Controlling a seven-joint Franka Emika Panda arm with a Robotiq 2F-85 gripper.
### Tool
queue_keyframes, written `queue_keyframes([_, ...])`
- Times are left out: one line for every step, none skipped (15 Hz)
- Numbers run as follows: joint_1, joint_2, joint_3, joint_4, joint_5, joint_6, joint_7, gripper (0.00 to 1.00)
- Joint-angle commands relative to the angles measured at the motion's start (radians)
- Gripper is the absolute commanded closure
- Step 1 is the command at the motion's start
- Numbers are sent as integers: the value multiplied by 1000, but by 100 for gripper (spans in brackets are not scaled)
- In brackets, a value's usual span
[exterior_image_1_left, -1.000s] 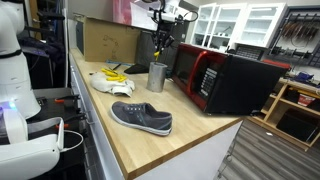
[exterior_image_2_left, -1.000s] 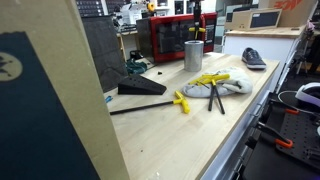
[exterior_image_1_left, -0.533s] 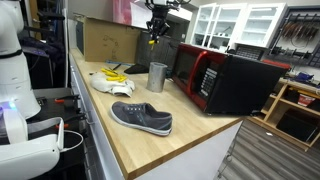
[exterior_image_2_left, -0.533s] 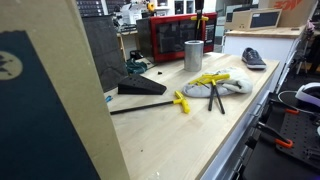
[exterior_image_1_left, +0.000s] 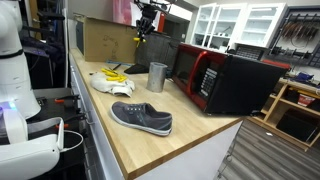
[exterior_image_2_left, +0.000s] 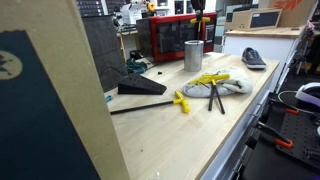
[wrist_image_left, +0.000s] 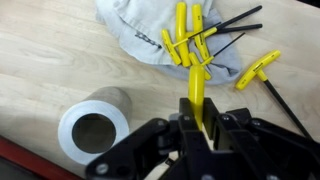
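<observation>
Overhead, the black gripper (wrist_image_left: 200, 125) pinches a yellow-handled hex key (wrist_image_left: 195, 85) hanging roughly downward — the grey metal cup (wrist_image_left: 95, 130) sits below, leftward in the wrist view

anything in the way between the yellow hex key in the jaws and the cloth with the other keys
Nothing visible. The yellow hex key hangs in open air above the table, the cloth lies uncovered below, and the metal cup stands off to one side.

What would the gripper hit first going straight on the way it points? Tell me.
Probably the cloth with its yellow-handled keys, the held key in the gripper touching first; depth is unclear, so maybe bare worktop.
</observation>
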Motion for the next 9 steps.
queue_keyframes([18,-41,11,-45,42,14,152,96])
queue_keyframes([25,-47,15,-57,48,36,201,96])
queue_keyframes([32,-51,19,-67,57,46,233,96])
queue_keyframes([39,-55,23,-79,64,67,284,96])
queue_keyframes([44,-57,28,-84,71,71,323,96])
queue_keyframes([49,-60,33,-94,78,96,372,96])
queue_keyframes([55,-60,38,-99,89,118,417,96])
queue_keyframes([61,-57,45,-101,95,138,458,96])
queue_keyframes([69,-52,52,-101,100,163,504,96])
